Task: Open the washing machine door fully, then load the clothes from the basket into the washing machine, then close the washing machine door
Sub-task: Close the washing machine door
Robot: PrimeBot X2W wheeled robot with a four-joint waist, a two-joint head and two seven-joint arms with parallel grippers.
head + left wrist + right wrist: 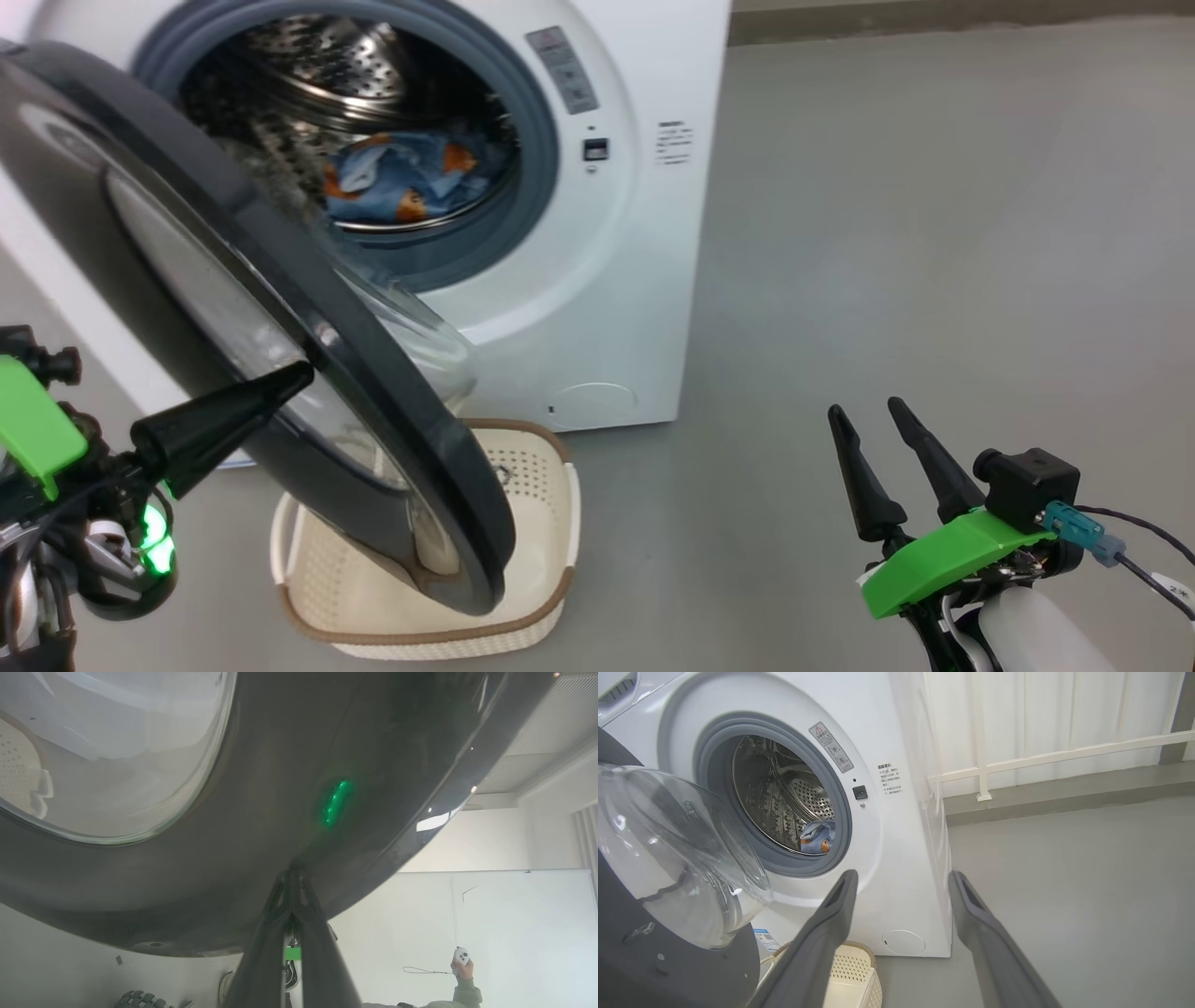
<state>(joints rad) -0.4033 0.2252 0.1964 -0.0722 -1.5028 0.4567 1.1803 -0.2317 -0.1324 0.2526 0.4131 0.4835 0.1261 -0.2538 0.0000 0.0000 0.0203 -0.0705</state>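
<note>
Clothes (411,177) lie in a blue-and-orange heap inside the steel drum (355,56) of the washing machine (597,308). The door (392,411) stands half swung out from the machine's front. Its black rim and glass bowl hang over the basket (560,597), which sits on the floor (934,233) just in front of the machine and is partly hidden behind the door.

The left gripper (294,375) has its two fingers closed tight on themselves. Their tips touch the outer face of the door's black rim, on the side turned away from the machine. The right gripper (864,411) hovers well apart from the machine, off its front corner, fingers spread wide and holding nothing.

Around the machine the floor is smooth and grey. Beyond the machine's side, a white railing (1064,753) runs in front of pale curtains (1041,714). In the left wrist view, past the door's edge, a person's hand (460,966) holds a small white remote (461,955) in front of a white board (514,933).
</note>
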